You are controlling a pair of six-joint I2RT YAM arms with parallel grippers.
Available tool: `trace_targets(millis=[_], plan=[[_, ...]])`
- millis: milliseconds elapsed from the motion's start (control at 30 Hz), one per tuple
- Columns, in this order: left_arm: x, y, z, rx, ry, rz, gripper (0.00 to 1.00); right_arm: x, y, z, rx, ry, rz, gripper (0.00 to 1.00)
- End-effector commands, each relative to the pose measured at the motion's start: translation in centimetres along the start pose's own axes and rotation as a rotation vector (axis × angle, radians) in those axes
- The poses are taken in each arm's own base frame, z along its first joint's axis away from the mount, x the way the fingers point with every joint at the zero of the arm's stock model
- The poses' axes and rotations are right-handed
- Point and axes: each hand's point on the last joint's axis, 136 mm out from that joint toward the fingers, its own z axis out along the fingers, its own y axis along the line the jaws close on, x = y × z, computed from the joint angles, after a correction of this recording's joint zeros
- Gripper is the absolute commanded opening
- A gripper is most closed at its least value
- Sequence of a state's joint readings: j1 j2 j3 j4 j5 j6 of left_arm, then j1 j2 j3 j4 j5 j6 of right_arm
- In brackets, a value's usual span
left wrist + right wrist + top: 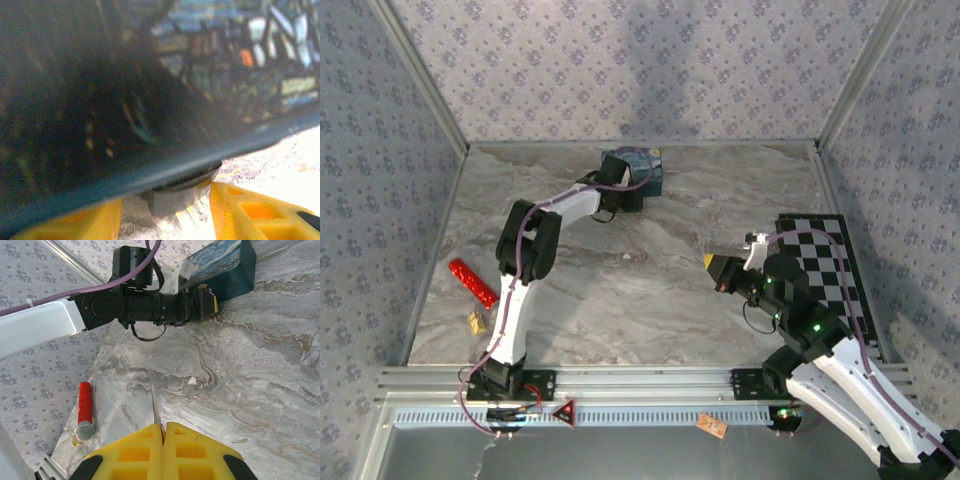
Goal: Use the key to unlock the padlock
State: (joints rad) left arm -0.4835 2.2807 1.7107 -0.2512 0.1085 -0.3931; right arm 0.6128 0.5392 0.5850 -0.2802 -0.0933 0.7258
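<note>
While tight on key (155, 402), right tool (163, 426) aloft.

Left end effector (623, 190) at blue box (642, 160)

— How is the space enclosed?

— It is closed in on three sides by panels papered in pale grey-blue with small floral sprigs: a back wall (640, 70), a left wall (370, 180) and a right wall (920, 180). A slim metal post (417, 70) is set at the far left corner, and a second post (863, 70) at the far right.

— And what is seen underneath?

— A table top (650, 300) patterned with grey and cream marble veining. Its near edge is bounded by a ribbed aluminium rail (640, 378). A black-and-white checkered board (830, 250) is laid flat along the right side.

— How is it lit?

— Soft, even light is cast from above. A broad dim shadow (660, 60) is thrown on the back wall.
</note>
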Motion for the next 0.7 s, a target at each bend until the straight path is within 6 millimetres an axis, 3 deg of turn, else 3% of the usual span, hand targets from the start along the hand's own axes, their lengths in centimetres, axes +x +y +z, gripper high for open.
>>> trace_targets(millis=[0, 233, 667], plan=[[-0.6, 0.2, 0.6, 0.032, -0.029, -0.015, 0.5, -0.4, 0.5, -0.1, -0.023, -0.014, 0.015, 0.0], [-1.2, -0.5, 0.9, 0.085, -0.059, 0.005, 0.49, -0.4, 0.5, -0.1, -0.026, -0.013, 0.016, 0.0], [-1.4, -0.7, 1.1, 0.11, -0.095, -0.01, 0.33, -0.2, 0.6, 0.0, -0.033, -0.007, 0.024, 0.0]])
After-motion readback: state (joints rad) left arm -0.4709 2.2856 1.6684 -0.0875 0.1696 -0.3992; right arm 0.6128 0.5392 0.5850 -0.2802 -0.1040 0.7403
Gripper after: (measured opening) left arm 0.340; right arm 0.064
